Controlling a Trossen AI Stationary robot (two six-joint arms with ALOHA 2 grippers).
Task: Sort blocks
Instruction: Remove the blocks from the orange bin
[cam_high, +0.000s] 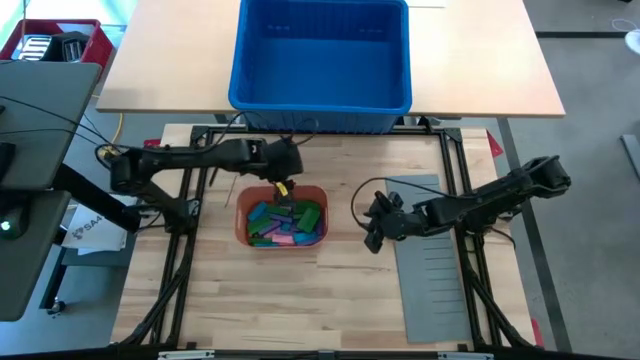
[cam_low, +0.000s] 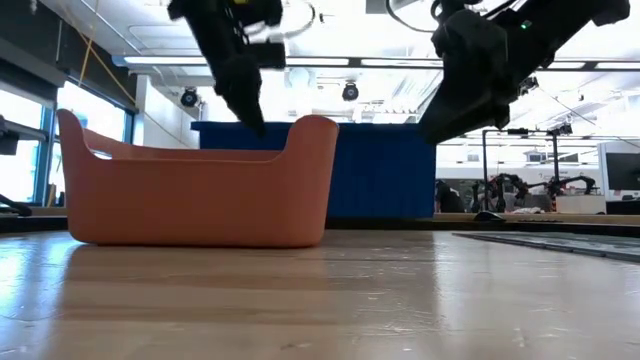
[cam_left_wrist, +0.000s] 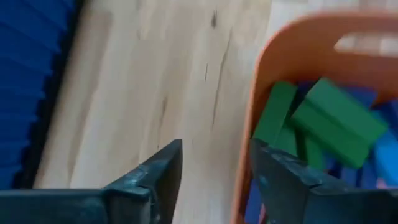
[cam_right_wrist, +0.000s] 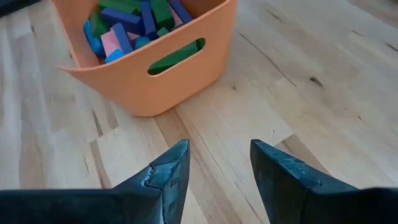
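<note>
blocks (cam_high: 285, 224): piled loose in the orange tray (cam_high: 243, 226), mixed green, blue, pink and purple. A large green wedge lies on top toward the tray's right side; a green piece shows through the tray's handle slot in the right wrist view.
orange tray: sits on the wooden worktop (cam_high: 330, 300) roughly mid-worktop, in front of the blue bin (cam_high: 320, 55). Upright, curved rim with raised ends.
left end effector (cam_high: 285, 189): over the tray's back rim, on the bin side. Released, fingers spread with nothing between them. Left wrist view has one finger over bare wood outside the tray and the other over the rim. In the low view the tip hangs just above the rim line; whether it touches the rim or the blocks, cannot tell.
right end effector (cam_high: 372, 234): above the worktop just beside the tray's right side, between tray and grey divider sheet (cam_high: 440, 262). Released, empty, fingers apart over bare wood, aimed at the tray's handle side. Low view shows it off the surface.
grey divider sheet: flat on the worktop right of the tray, under the right arm, slots visible along its length.
blue bin: behind the worktop's black frame, on a separate light-wood table; inside looks bare from above.
</note>
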